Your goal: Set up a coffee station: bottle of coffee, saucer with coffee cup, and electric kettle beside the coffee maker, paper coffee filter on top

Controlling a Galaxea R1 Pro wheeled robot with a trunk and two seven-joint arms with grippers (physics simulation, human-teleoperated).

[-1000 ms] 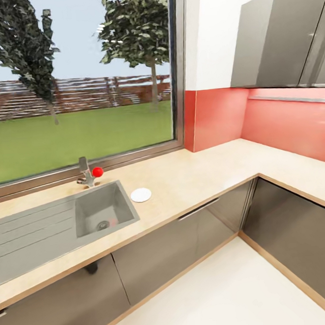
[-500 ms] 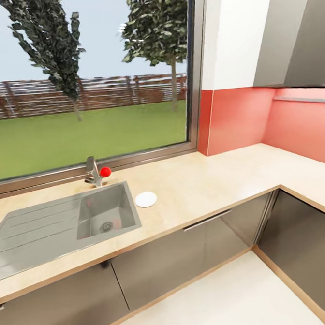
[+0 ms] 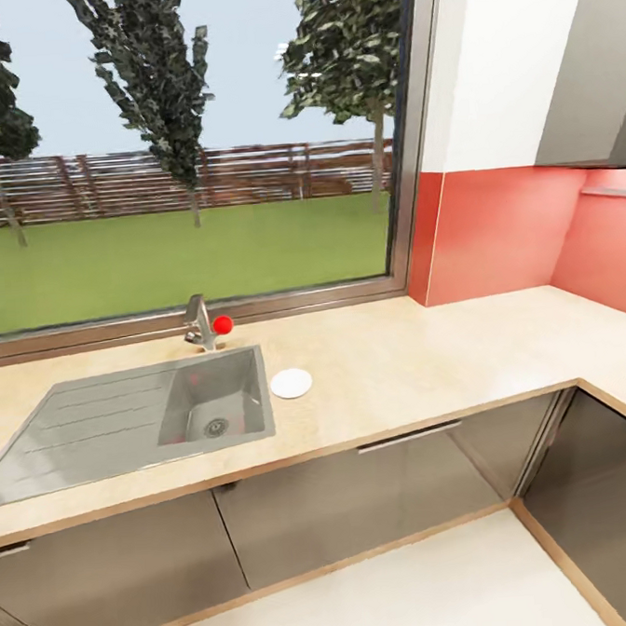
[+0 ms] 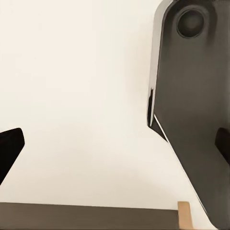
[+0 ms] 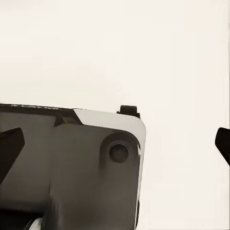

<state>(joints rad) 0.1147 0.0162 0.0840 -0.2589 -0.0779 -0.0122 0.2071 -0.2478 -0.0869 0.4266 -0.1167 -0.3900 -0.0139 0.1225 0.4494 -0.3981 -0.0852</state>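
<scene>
Saucer first: the small round flat white saucer (image 3: 291,383) is lying on the light beige speckled countertop (image 3: 419,362), just beside the right edge of the grey steel sink (image 3: 134,419), and nothing is standing on it. You are looking at this from the head view. Behind the sink basin the short metal tap (image 3: 199,323) with a red knob (image 3: 222,325) is standing close to the big window (image 3: 180,154), which is showing grass, trees and a wooden fence. Below the countertop the glossy grey cabinets (image 3: 363,496) are running along, and the worktop is turning a corner at the right, under the red wall panel (image 3: 494,235).

In the left wrist view, you are seeing the left gripper (image 4: 115,146) with its two dark fingertips (image 4: 8,148) at opposite edges of the picture, so it is standing wide apart and holding nothing. Between them the pale floor (image 4: 76,96) and a dark grey part of the robot body (image 4: 191,105) are showing.

In the right wrist view, the right gripper (image 5: 115,143) is likewise spread wide, with its dark fingertips (image 5: 9,146) at the two edges and nothing between them. Under it a dark grey robot part (image 5: 72,167) is lying over the pale floor (image 5: 120,48).
</scene>
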